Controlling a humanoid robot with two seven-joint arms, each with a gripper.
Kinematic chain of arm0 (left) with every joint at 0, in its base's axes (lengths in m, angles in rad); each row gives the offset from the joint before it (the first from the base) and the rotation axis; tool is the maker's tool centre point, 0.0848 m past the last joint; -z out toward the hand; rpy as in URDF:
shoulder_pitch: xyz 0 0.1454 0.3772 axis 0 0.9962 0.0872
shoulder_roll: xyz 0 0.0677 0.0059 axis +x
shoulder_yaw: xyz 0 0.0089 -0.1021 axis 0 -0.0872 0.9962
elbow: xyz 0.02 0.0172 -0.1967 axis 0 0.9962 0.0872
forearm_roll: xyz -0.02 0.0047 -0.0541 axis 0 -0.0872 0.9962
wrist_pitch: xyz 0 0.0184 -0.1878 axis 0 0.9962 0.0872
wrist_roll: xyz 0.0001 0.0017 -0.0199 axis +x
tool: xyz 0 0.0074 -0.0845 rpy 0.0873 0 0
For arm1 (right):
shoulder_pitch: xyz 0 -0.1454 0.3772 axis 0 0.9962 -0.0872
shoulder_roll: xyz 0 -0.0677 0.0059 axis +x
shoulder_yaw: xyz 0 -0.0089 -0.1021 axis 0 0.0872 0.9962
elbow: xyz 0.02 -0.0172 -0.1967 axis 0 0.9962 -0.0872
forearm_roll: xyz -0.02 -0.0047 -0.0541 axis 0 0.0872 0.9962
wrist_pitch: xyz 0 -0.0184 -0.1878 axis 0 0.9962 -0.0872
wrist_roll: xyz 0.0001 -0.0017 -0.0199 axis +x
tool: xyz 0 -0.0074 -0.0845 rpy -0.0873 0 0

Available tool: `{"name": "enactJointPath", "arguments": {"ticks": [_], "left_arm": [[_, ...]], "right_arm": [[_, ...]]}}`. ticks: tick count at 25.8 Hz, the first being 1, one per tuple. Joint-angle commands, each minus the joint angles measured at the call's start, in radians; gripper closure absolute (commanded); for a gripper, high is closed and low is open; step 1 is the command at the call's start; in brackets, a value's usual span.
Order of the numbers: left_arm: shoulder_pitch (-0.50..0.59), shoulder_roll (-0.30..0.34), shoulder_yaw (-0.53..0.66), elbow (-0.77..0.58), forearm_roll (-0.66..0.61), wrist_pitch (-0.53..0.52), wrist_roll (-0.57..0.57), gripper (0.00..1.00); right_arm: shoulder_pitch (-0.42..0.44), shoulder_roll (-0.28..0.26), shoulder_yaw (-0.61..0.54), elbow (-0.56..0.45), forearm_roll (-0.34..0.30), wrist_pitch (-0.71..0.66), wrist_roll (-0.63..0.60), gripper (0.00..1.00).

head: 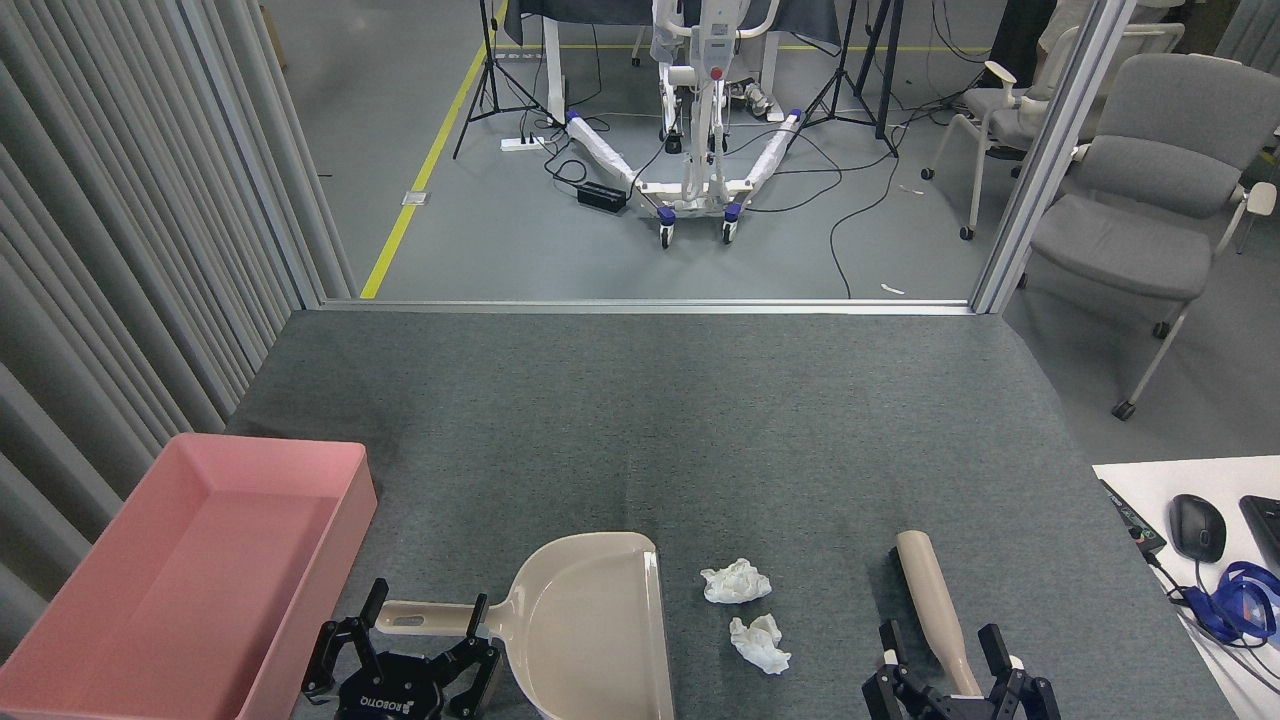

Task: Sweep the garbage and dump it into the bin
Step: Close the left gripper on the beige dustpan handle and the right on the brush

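Observation:
Two crumpled white tissue wads, the garbage, lie on the grey table: one [736,581] and a second [760,643] just nearer, both right of the beige dustpan [590,620]. The pink bin [352,515] stands at the left with nothing in it. At the bottom left my left gripper [427,600] is open, its fingers apart well above the dustpan's handle [425,618]. My right gripper [940,640] is open at the bottom right, and a beige brush handle [925,585] lies on the table, well below its fingers. The brush's bristles are hidden.
The grey felt table [640,420] ends at a metal rail at the back. A ribbed curtain [120,250] hangs on the left. On the right, a white desk [1150,490] carries a black mouse [1197,527] and a blue strap [1240,600]. Beyond stand a grey chair [1140,200] and a wheeled stand.

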Motion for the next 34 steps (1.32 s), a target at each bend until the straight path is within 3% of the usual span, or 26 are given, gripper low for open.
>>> {"name": "enactJointPath", "arguments": {"ticks": [1, 11, 14, 19, 23, 29, 34], "left_arm": [[0.0, 0.0, 0.0, 0.0, 0.0, 0.004, -0.001, 0.01], [-0.003, -0.002, 0.003, -0.002, 0.063, -0.002, -0.015, 0.0], [-0.003, -0.002, 0.003, -0.002, 0.238, 0.003, -0.014, 0.0], [0.002, 0.0, 0.001, -0.003, 0.347, 0.009, -0.001, 0.0], [0.002, 0.002, 0.0, -0.002, 0.68, 0.015, -0.02, 0.0], [0.012, 0.008, 0.015, 0.002, 0.989, 0.015, -0.075, 0.0], [0.034, 0.014, 0.015, 0.006, 1.065, 0.013, -0.087, 0.0]], "right_arm": [[-0.002, 0.0, 0.0, 0.0, 0.0, 0.002, 0.0, 0.0], [-0.003, 0.002, 0.0, 0.0, 0.0, 0.002, 0.002, 0.0], [-0.003, 0.0, 0.0, 0.0, 0.0, 0.002, 0.002, 0.0], [-0.003, 0.0, -0.003, 0.0, 0.0, 0.002, 0.002, 0.0], [-0.002, 0.0, -0.003, 0.0, 0.0, 0.003, 0.002, 0.0], [-0.002, 0.0, -0.011, 0.0, 0.0, 0.005, 0.002, 0.0], [-0.002, -0.001, -0.012, 0.0, 0.0, 0.005, 0.002, 0.0]]}}
